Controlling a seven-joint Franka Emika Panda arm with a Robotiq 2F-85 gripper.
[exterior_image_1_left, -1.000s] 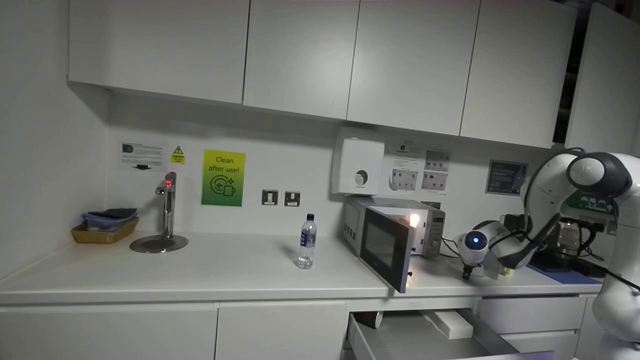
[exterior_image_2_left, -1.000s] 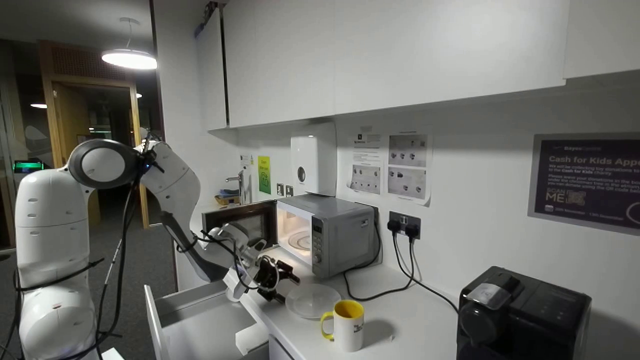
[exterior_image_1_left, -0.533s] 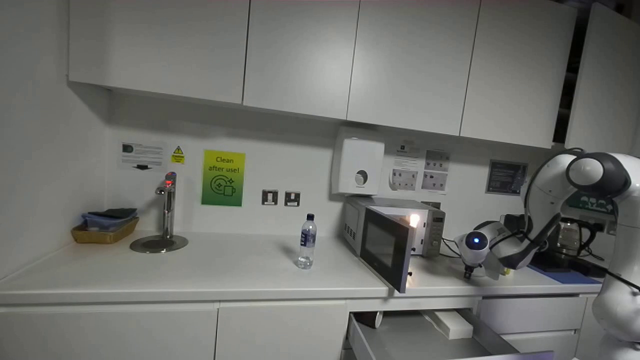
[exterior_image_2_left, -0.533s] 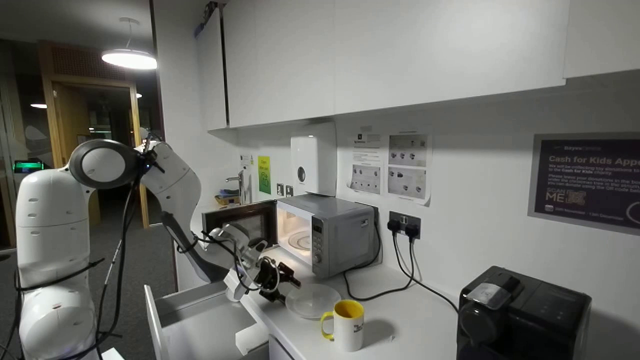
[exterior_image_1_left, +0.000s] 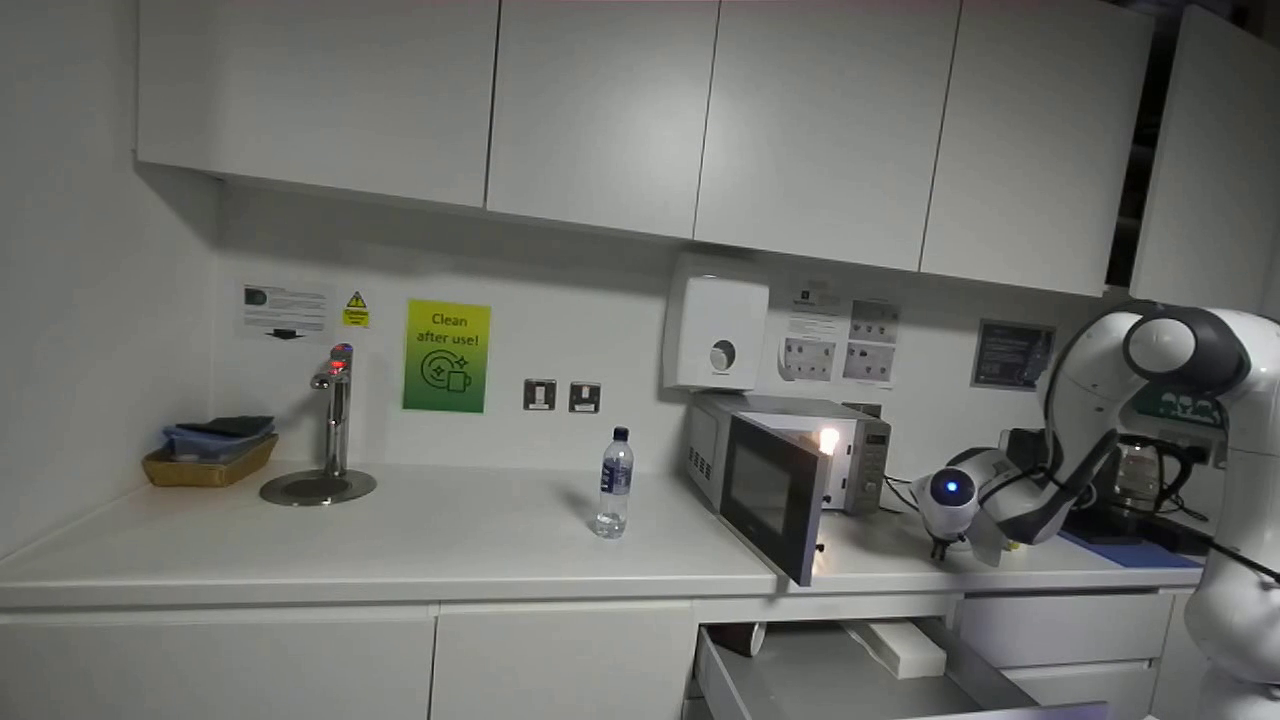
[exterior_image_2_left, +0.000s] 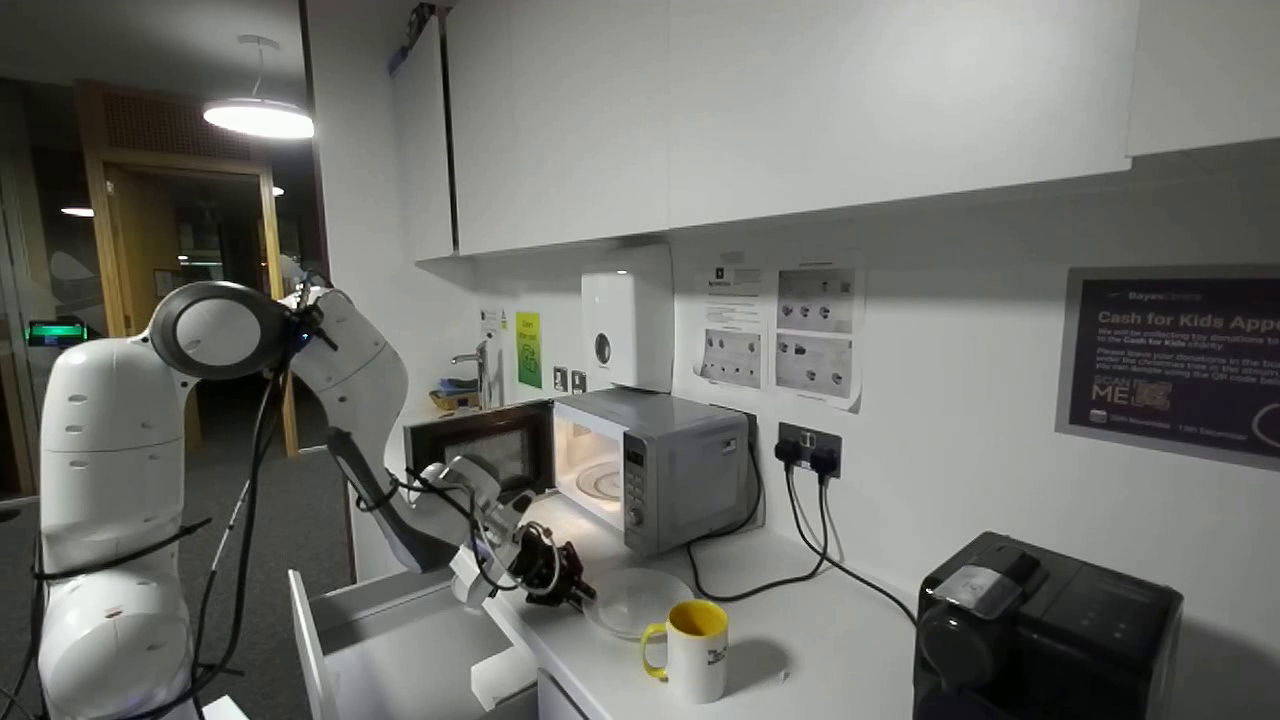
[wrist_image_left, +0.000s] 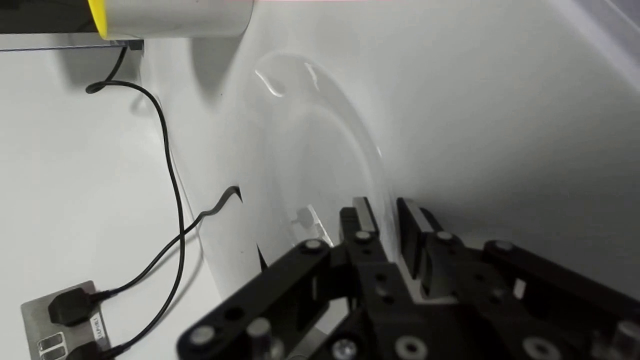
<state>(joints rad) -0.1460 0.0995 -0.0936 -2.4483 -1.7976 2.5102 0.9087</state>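
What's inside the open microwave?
In an exterior view, a round turntable plate lies inside the lit microwave. The control panel hides part of the plate and anything else behind it.

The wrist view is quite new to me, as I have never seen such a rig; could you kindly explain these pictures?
You see a jointed white robot arm ending in a black two-fingered gripper. Two pictures come from cameras standing apart from it; the wrist view comes from a camera on the arm itself, so things look turned sideways. On the counter are a clear round plate, a white mug with yellow inside, a bottle and a microwave with its door open. The plate's rim runs between the gripper's fingers; whether they are pinching it, I cannot tell.
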